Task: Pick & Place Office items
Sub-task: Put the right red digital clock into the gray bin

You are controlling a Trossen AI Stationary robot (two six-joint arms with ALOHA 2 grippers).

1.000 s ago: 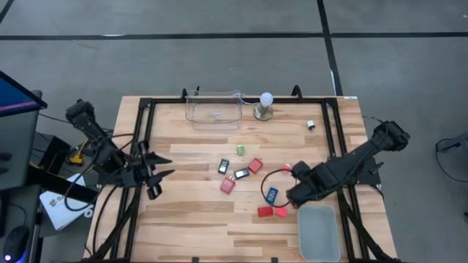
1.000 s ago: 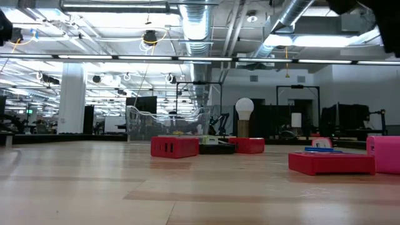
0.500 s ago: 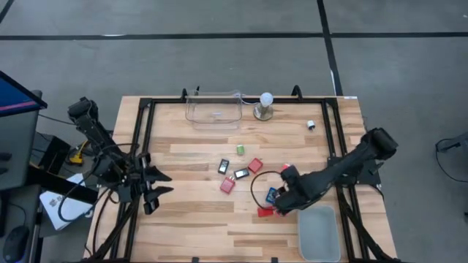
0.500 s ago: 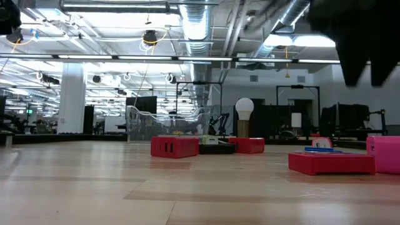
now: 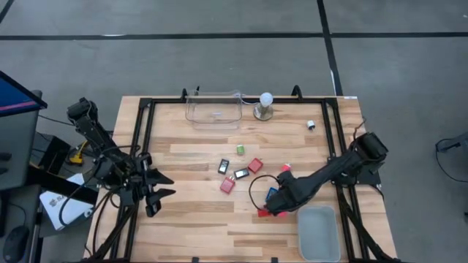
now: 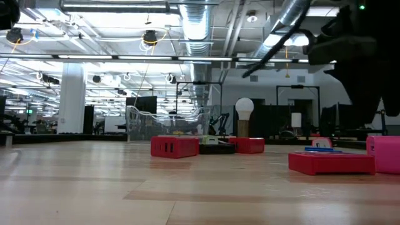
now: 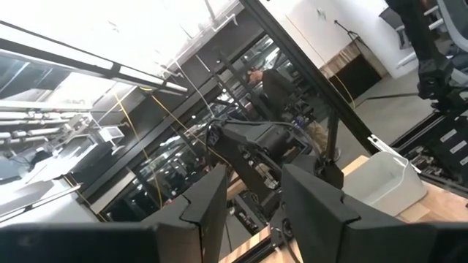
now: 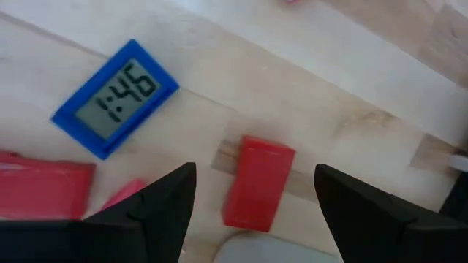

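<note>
The office items lie scattered on the wooden table: a green piece (image 5: 240,150), red blocks (image 5: 255,165) (image 5: 227,185), black-and-white pieces (image 5: 224,166) (image 5: 240,174), a blue clock (image 5: 272,194) and a small white piece (image 5: 311,125). My right gripper (image 5: 270,207) hovers open over the near-right cluster. In its wrist view a red block (image 8: 258,181) lies flat between the spread fingers, with the blue clock (image 8: 115,98) beside it and another red block (image 8: 40,191) and a pink one (image 8: 121,196) nearby. My left gripper (image 5: 167,185) waits open over the table's left side.
A grey bin (image 5: 318,232) sits at the near right edge, just beside my right gripper. A clear container (image 5: 213,109) and a white ball on a metal base (image 5: 265,106) stand at the far edge. A black frame rail (image 5: 142,146) borders the table.
My right gripper has moved toward the table's left and near edges and come lower, from beside the grey bin to above the blue clock and the red blocks. The items have not moved.
</note>
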